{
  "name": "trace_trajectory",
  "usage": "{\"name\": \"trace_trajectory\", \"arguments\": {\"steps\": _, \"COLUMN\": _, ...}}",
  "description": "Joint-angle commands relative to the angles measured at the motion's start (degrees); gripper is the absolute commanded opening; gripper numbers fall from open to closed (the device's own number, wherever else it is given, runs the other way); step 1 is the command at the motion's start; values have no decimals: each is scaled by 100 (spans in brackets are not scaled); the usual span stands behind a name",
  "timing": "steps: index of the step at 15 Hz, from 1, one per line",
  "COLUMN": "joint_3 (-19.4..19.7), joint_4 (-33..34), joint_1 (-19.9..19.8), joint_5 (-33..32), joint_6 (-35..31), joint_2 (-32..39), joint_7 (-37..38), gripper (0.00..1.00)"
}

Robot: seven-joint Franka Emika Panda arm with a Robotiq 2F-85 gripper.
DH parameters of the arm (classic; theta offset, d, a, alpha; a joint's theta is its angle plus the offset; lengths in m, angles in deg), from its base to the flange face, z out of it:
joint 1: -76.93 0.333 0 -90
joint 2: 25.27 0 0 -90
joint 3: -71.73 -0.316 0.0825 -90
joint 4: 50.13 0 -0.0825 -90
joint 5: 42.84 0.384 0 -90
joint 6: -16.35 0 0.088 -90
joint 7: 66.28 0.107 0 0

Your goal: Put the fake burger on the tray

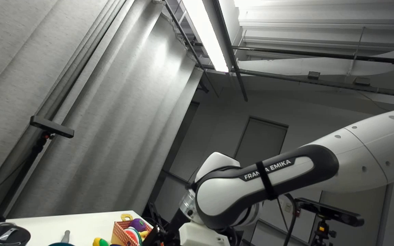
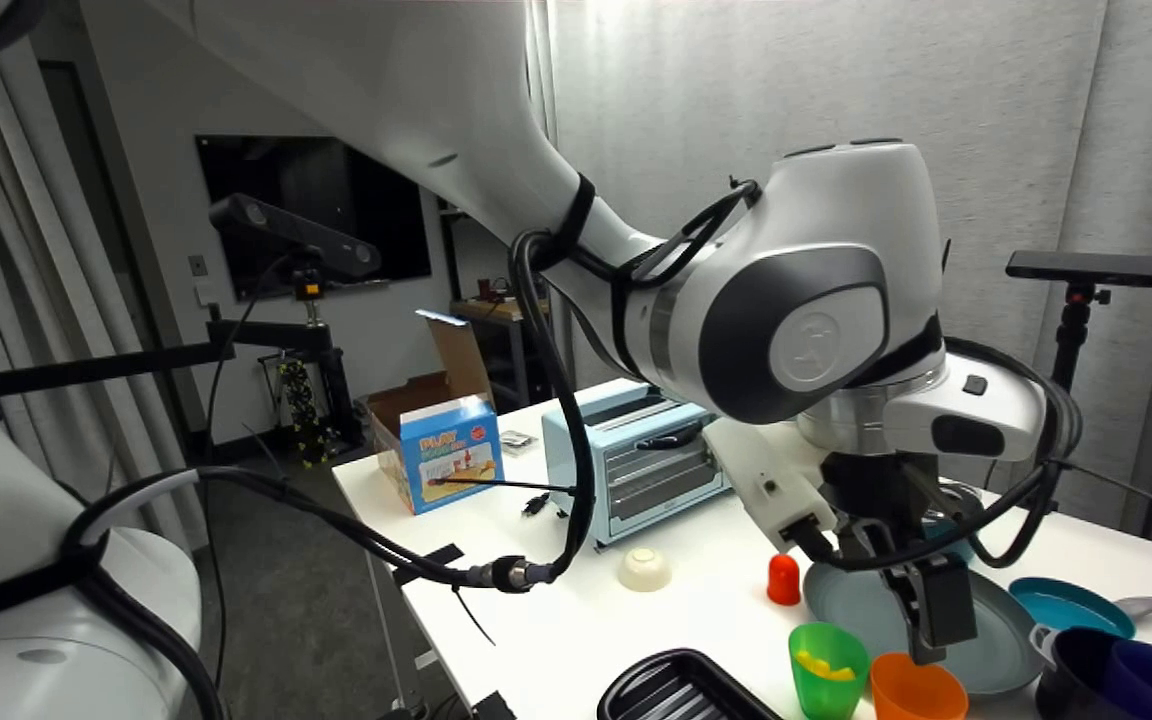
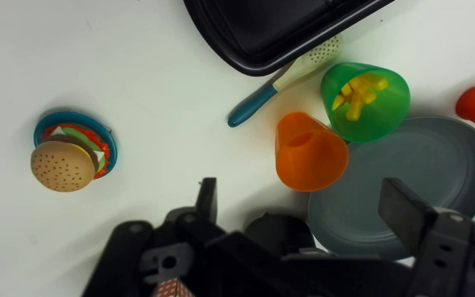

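The fake burger (image 3: 62, 165), with a seeded bun and colourful filling, rests on a small teal dish (image 3: 111, 144) at the left of the wrist view. It does not show in the exterior views. A black tray (image 3: 258, 37) runs off the top edge of the wrist view and appears at the bottom of an exterior view (image 2: 681, 690). My gripper (image 3: 303, 198) is open, its fingers wide apart with nothing held. It hovers above the orange cup and the grey plate, to the right of the burger. In an exterior view the gripper (image 2: 926, 620) points down over that plate.
Below me stand an orange cup (image 3: 311, 161), a green cup (image 3: 386, 111) holding yellow pieces, a grey plate (image 3: 419, 161) and a dark pot (image 3: 276, 231). A slotted utensil (image 3: 254, 105) reaches to the tray's rim. Farther back is a light-blue toaster oven (image 2: 656, 470).
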Motion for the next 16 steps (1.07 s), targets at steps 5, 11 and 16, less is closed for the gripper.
{"name": "trace_trajectory", "arguments": {"steps": 5, "joint_3": 360, "joint_4": 321, "joint_1": -170, "joint_5": -176, "joint_6": -124, "joint_2": 324, "joint_7": -77, "gripper": 100}}
{"name": "trace_trajectory", "arguments": {"steps": 11, "joint_3": 665, "joint_4": 561, "joint_1": -290, "joint_5": -118, "joint_6": -125, "joint_2": 546, "joint_7": -243, "gripper": 100}}
{"name": "trace_trajectory", "arguments": {"steps": 16, "joint_3": 900, "joint_4": 806, "joint_1": -393, "joint_5": -99, "joint_6": -137, "joint_2": 787, "joint_7": -332, "gripper": 100}}
